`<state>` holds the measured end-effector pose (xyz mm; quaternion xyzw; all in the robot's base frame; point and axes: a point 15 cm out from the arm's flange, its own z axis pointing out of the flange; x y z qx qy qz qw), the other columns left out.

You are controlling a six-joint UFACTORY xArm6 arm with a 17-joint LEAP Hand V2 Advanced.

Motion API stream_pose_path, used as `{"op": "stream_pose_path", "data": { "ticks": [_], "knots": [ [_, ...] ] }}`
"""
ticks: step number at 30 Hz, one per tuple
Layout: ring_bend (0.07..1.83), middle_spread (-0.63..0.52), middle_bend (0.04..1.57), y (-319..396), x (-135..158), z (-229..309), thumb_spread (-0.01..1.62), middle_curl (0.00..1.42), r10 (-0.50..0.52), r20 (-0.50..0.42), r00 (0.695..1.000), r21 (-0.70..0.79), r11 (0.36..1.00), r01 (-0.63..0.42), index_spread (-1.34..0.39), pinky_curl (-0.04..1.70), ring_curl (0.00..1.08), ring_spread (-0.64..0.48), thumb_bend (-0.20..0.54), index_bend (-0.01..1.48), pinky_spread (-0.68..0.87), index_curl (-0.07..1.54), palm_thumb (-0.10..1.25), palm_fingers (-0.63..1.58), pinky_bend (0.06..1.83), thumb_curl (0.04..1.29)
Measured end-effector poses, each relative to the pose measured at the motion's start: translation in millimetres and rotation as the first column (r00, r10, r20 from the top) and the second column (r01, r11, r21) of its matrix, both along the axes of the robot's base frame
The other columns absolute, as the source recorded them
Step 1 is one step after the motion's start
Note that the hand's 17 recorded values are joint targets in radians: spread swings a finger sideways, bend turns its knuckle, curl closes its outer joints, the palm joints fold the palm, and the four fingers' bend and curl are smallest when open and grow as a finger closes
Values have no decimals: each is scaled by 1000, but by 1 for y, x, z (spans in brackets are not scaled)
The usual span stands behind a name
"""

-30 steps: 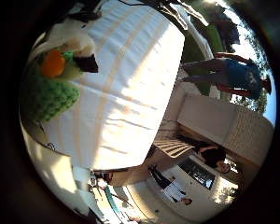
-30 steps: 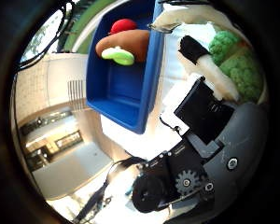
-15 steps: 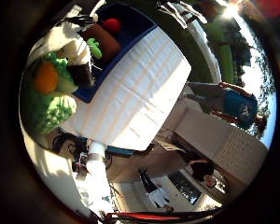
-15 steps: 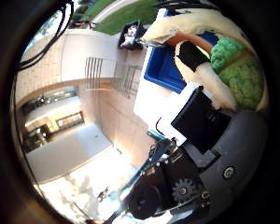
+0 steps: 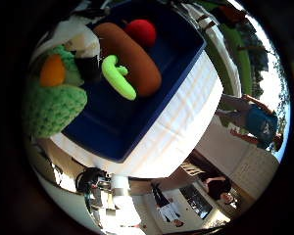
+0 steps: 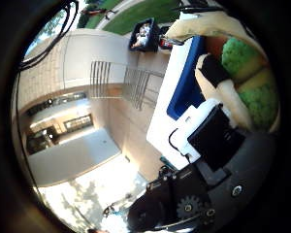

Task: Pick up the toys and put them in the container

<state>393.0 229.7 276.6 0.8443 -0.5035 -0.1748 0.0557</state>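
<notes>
A blue container (image 5: pixel 147 108) stands on a table with a white striped cloth (image 5: pixel 191 103). It fills much of the right little finger side palm view, close under the palm. In it lie a brown hot dog toy (image 5: pixel 137 61) with a green squiggle (image 5: pixel 116 78) and a red ball (image 5: pixel 140 31). My right hand (image 6: pixel 215 131) is shut on a green knitted toy (image 5: pixel 51 106) with an orange part (image 5: pixel 54 70), held at the container's edge. White and black fingers (image 6: pixel 221 83) curl over the toy in the right thumb side palm view, beside the container's blue wall (image 6: pixel 184 70).
The table's cloth ends just past the container, with paved ground below. A black crate of small things (image 6: pixel 144 34) sits on the ground away from the table. A building with slatted racks in front stands beyond.
The hand, still holding the green toy, has moved across the table to over the blue container, which now fills the little finger side view.
</notes>
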Motion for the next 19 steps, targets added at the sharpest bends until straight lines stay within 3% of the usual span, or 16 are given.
{"op": "stream_pose_path", "data": {
  "ticks": [2,5,10,16,19],
  "knots": [
    [741,15,303,-5,-3,-5,1180,625,8,-31,999,-9,1000,-9,-420,590,488,226,-38,712,367,54,766,-289,1187,497],
    [566,68,161,-11,2,-6,1173,525,5,-29,1000,4,1000,-4,-435,489,380,286,-29,545,416,54,755,-251,1025,477],
    [468,102,113,-15,6,8,1168,426,18,3,1000,26,999,-18,-440,418,333,320,-26,397,454,77,751,-172,918,457],
    [412,113,108,-30,7,68,1156,338,-8,116,993,65,998,1,-441,367,314,334,-24,296,477,121,756,-115,852,443],
    [399,110,114,-45,-6,98,1152,303,-15,150,989,76,997,3,-431,343,312,330,-25,267,481,153,759,-83,818,437]
  ]
}}
